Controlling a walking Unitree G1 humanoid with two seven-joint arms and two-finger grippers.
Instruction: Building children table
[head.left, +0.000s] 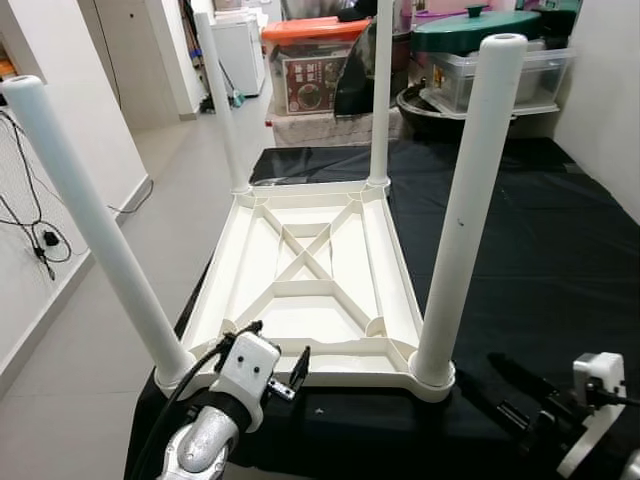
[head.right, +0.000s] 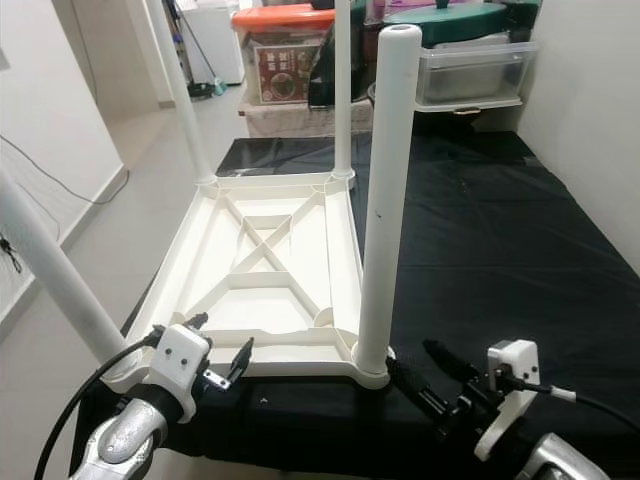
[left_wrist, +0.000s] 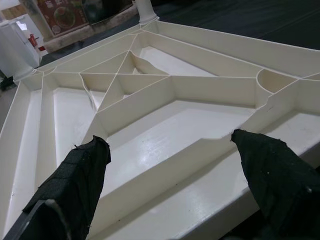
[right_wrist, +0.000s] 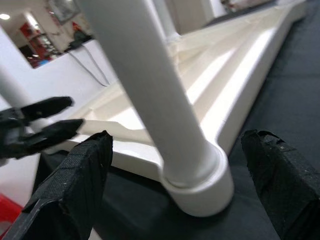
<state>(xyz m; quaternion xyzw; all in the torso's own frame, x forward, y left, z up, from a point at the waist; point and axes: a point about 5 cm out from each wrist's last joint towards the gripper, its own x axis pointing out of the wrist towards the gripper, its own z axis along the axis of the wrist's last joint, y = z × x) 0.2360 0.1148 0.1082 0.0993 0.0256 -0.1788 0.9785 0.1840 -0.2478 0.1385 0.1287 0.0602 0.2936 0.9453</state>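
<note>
A white children's table (head.left: 310, 270) lies upside down on a black cloth (head.left: 540, 250), its four legs pointing up. The near right leg (head.left: 470, 200) and near left leg (head.left: 90, 220) stand in the corner sockets closest to me. My left gripper (head.left: 275, 350) is open at the table's near edge, and its fingers (left_wrist: 85, 170) hover above the ribbed underside rim. My right gripper (head.right: 420, 368) is open well above the cloth, with the base of the near right leg (right_wrist: 200, 185) between and just beyond its fingers (right_wrist: 75, 175). Neither gripper holds anything.
Storage boxes with an orange lid (head.left: 312, 30) and a green lid (head.left: 475, 25) stand behind the table's far end. A white wall with a dangling cable (head.left: 40, 240) runs along the left, with bare floor (head.left: 170, 190) beside it. The black cloth stretches to the right.
</note>
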